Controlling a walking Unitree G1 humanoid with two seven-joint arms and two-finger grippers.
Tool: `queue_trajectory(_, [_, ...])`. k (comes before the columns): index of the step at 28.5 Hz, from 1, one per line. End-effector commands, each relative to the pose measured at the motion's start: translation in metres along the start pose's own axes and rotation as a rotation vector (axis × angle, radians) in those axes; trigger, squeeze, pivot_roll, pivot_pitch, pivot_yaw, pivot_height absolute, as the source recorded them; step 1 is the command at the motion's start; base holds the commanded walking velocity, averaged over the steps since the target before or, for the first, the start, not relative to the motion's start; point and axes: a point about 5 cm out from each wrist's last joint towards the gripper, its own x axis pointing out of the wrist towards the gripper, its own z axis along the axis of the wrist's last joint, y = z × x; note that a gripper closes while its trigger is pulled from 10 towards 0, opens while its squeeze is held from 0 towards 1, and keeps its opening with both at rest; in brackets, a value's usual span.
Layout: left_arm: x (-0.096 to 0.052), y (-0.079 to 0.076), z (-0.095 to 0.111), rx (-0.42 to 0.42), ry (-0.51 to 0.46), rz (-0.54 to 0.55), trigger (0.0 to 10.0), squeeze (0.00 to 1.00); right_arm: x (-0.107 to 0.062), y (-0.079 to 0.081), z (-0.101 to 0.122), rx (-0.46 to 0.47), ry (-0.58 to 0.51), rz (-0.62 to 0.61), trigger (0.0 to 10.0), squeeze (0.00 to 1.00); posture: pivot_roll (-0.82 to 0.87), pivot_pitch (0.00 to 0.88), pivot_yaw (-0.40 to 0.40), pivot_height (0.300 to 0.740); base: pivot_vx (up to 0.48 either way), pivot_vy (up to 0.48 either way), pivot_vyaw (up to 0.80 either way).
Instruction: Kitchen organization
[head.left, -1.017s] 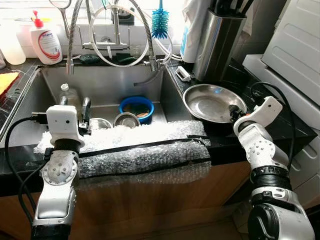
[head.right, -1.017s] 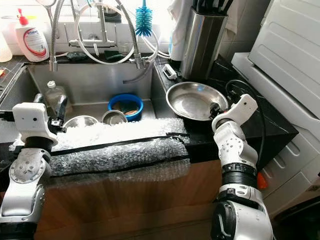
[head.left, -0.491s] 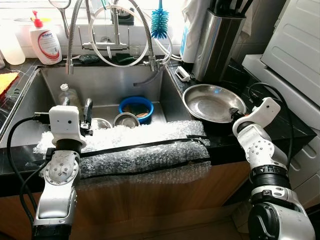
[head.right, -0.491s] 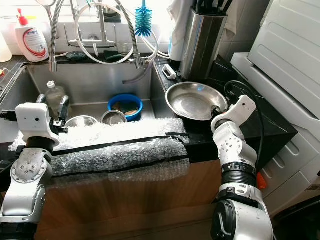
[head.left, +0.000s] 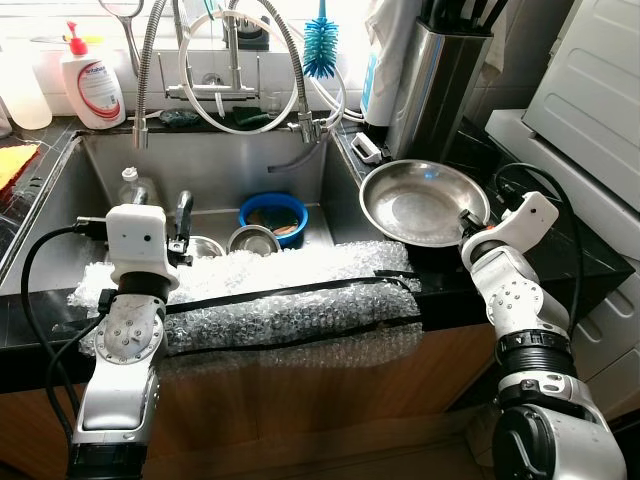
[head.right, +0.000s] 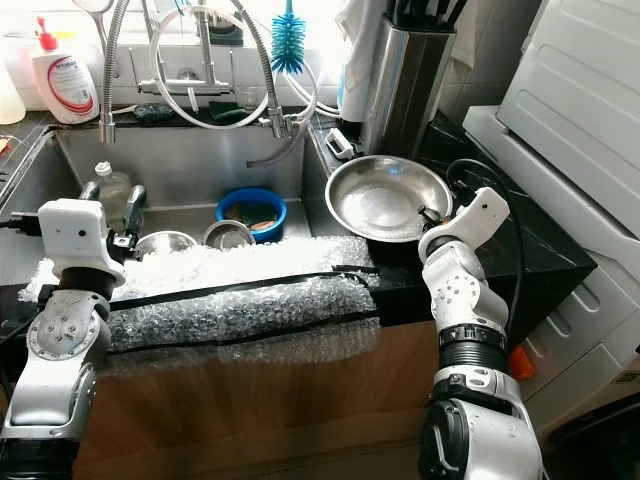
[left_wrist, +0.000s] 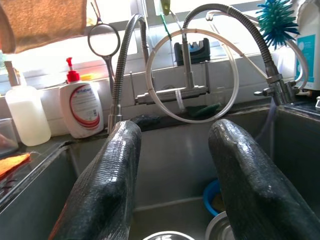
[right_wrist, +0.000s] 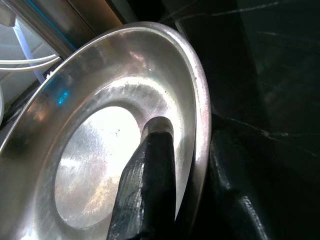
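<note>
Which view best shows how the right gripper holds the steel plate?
The right wrist view: one finger lies inside the steel plate, the other beneath its rim, so the rim is pinched. Both eye views show the whole plate tilted above the counter, but the right gripper is small there.

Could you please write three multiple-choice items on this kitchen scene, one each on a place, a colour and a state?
1. Where is the blue bowl?
A. In the sink
B. On the counter to the right
C. On the window sill

2. What colour are the bristles of the bottle brush?
A. Red
B. Turquoise blue
C. Yellow

3. How does the right gripper hold the steel pan?
A. Fingers open, well clear of it
B. Shut on its rim
C. Resting flat inside it

Answers:
1 A, it sits in the sink beside small steel bowls.
2 B, its head by the tap is turquoise.
3 B, one finger lies inside the rim, the other outside, and the pan sits tilted.
</note>
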Motion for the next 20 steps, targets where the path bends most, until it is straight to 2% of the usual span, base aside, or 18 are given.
queue_trajectory(1, [0.004, -0.004, 0.008, 0.003, -0.037, -0.015, 10.0, 0.0, -0.002, 0.002, 0.005, -0.002, -0.051, 0.017, 0.0, 0.0, 0.02, 0.0, -0.085, 0.74, 0.0, 0.0, 0.0])
queue_trajectory(5, [0.007, -0.003, 0.013, 0.027, -0.069, -0.004, 10.0, 0.0, -0.006, 0.002, 0.014, -0.02, -0.177, 0.048, 0.0, 0.0, 0.02, 0.0, -0.085, 0.74, 0.0, 0.0, 0.0])
queue_trajectory(8, [0.01, -0.003, 0.017, 0.04, -0.091, 0.015, 10.0, 0.0, -0.009, 0.002, 0.018, 0.032, -0.258, 0.07, 0.0, 0.0, 0.02, 0.0, -0.088, 0.74, 0.0, 0.0, 0.0])
queue_trajectory(10, [0.01, -0.003, 0.018, 0.042, -0.092, 0.016, 10.0, 0.0, -0.01, 0.002, 0.018, 0.035, -0.271, 0.078, 0.0, 0.0, 0.02, 0.0, -0.088, 0.74, 0.0, 0.0, 0.0])
queue_trajectory(11, [0.011, -0.002, 0.02, 0.044, -0.101, 0.027, 10.0, 0.0, -0.013, 0.006, 0.021, 0.063, -0.316, 0.12, 0.0, 0.0, 0.02, 0.0, -0.089, 0.74, 0.0, 0.0, 0.0])
queue_trajectory(13, [0.012, -0.002, 0.021, 0.047, -0.105, 0.03, 10.0, 0.0, -0.014, 0.008, 0.022, 0.067, -0.334, 0.139, 0.0, 0.0, 0.02, 0.0, -0.089, 0.74, 0.0, 0.0, 0.0])
queue_trajectory(14, [0.013, -0.003, 0.025, 0.046, -0.119, 0.029, 10.0, 0.0, -0.019, 0.018, 0.024, 0.094, -0.375, 0.225, 10.0, 0.0, 0.02, 0.0, -0.09, 0.74, 0.0, 0.0, 0.0])
queue_trajectory(16, [0.015, -0.005, 0.028, 0.018, -0.125, 0.025, 10.0, 0.0, -0.021, 0.022, 0.023, 0.077, -0.398, 0.269, 10.0, 0.0, 0.02, 0.0, -0.09, 0.74, 0.0, 0.0, 0.0])
queue_trajectory(17, [0.017, -0.007, 0.03, -0.041, -0.123, 0.027, 10.0, 0.0, -0.023, 0.025, 0.022, 0.051, -0.406, 0.296, 10.0, 0.0, 0.02, 0.0, -0.093, 0.74, 0.0, 0.0, 0.0])
queue_trajectory(18, [0.017, -0.007, 0.03, -0.041, -0.123, 0.027, 10.0, 0.0, -0.023, 0.025, 0.022, 0.051, -0.406, 0.296, 10.0, 0.0, 0.02, 0.0, -0.093, 0.74, 0.0, 0.0, 0.0])
queue_trajectory(19, [0.02, -0.008, 0.033, -0.14, -0.118, 0.036, 10.0, 0.0, -0.025, 0.029, 0.017, 0.016, -0.408, 0.338, 10.0, 0.0, 0.02, 0.0, -0.094, 0.74, 0.0, 0.0, 0.0])
queue_trajectory(20, [0.021, -0.009, 0.035, -0.179, -0.116, 0.04, 10.0, 0.0, -0.026, 0.031, 0.014, 0.003, -0.404, 0.355, 10.0, 0.0, 0.02, 0.0, -0.094, 0.74, 0.0, 0.0, 0.0])
